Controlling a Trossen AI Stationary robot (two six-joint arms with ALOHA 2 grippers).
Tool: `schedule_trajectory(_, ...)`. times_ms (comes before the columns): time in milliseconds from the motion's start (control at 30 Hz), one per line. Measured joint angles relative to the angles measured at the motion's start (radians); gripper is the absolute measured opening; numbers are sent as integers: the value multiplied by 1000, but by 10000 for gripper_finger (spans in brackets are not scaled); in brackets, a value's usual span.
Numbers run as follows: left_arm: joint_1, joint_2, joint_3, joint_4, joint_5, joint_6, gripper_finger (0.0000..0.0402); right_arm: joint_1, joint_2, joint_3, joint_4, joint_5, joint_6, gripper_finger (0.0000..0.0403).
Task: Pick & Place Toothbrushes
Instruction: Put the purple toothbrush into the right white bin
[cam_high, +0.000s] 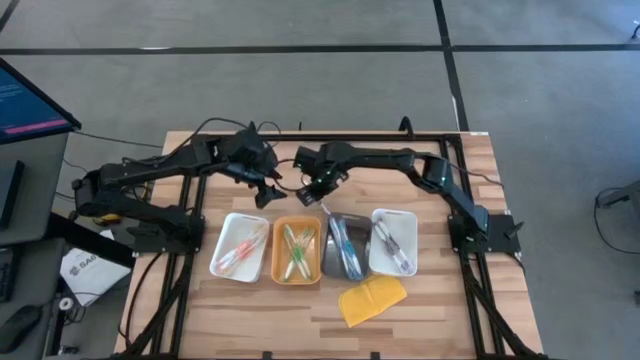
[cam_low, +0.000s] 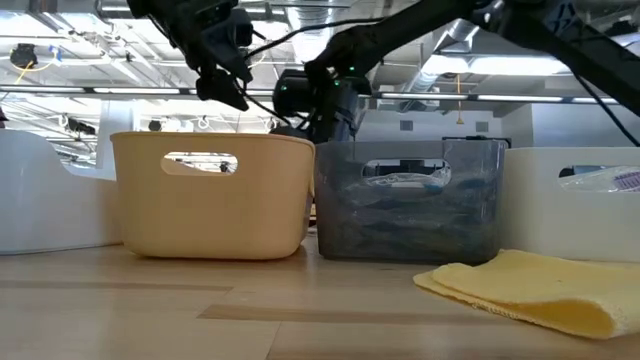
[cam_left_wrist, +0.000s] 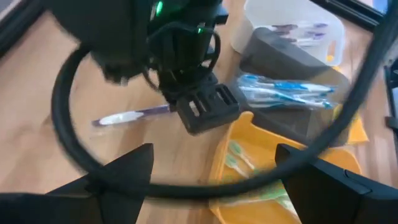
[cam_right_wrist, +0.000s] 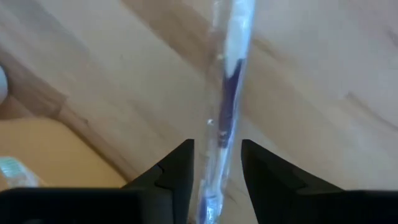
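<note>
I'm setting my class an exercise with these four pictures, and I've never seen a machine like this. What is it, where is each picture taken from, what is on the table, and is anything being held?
It is a robot with two dark jointed arms at a wooden table. One picture looks straight down, one looks level across the tabletop, and two come from cameras on the arms' wrists.

Four trays stand in a row: a white tray, an orange tray, a grey tray and a second white tray, all holding toothbrushes. A yellow cloth lies in front.

The right end effector sits just behind the trays, its fingers partly open over a purple-and-white toothbrush on the table, not yet gripped. The left end effector hovers beside it, open and empty.
</note>
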Motion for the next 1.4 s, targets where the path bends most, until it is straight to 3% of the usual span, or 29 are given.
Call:
schedule_trajectory(300,1,-21,0,-48,1,-4,333,28,115,108,-79,27,-55,206)
schedule_trajectory(500,1,-54,1,-52,-25,-12,333,35,137,106,-97,24,-53,215)
schedule_trajectory(633,1,-82,0,-62,-48,-22,333,37,137,101,-86,32,-28,180)
schedule_trajectory(900,1,-132,1,-50,-77,-42,333,24,140,106,-111,31,-58,16)
schedule_trajectory(1100,1,-146,1,-43,-96,-60,333,4,112,100,-113,46,-51,5)
schedule_trajectory(1400,1,-152,1,-34,-162,-64,333,-82,-101,101,-116,138,36,0)
